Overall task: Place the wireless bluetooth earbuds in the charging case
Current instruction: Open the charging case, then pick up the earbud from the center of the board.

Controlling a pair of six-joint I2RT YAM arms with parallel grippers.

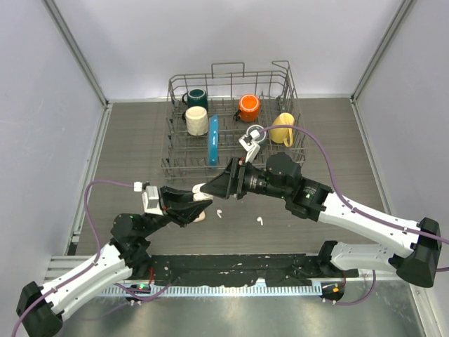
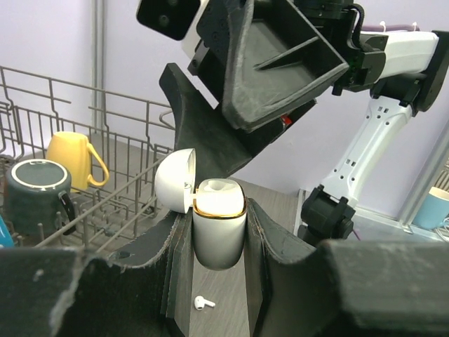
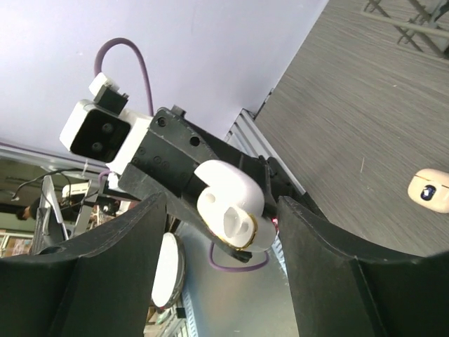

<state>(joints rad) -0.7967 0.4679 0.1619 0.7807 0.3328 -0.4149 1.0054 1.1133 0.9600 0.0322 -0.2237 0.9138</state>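
My left gripper (image 1: 198, 195) (image 2: 219, 232) is shut on a white charging case (image 2: 219, 239) with a gold rim. It holds the case upright above the table, and the case's lid (image 2: 174, 179) is flipped open to the left. The case also shows in the right wrist view (image 3: 231, 210), its two sockets facing the camera. My right gripper (image 1: 219, 184) (image 3: 223, 210) is open and empty, its tips right next to the case opening. Two white earbuds lie on the table, one (image 1: 219, 213) (image 2: 204, 303) below the case and one (image 1: 259, 220) further right. No other earbuds are in view.
A wire dish rack (image 1: 231, 165) stands at the back with a dark green mug (image 1: 196, 97), a cream mug (image 1: 197, 121), an orange mug (image 1: 248, 107), a yellow mug (image 1: 282, 128) and a blue item (image 1: 212, 147). A pale beige case (image 3: 429, 189) (image 1: 200, 216) lies on the table.
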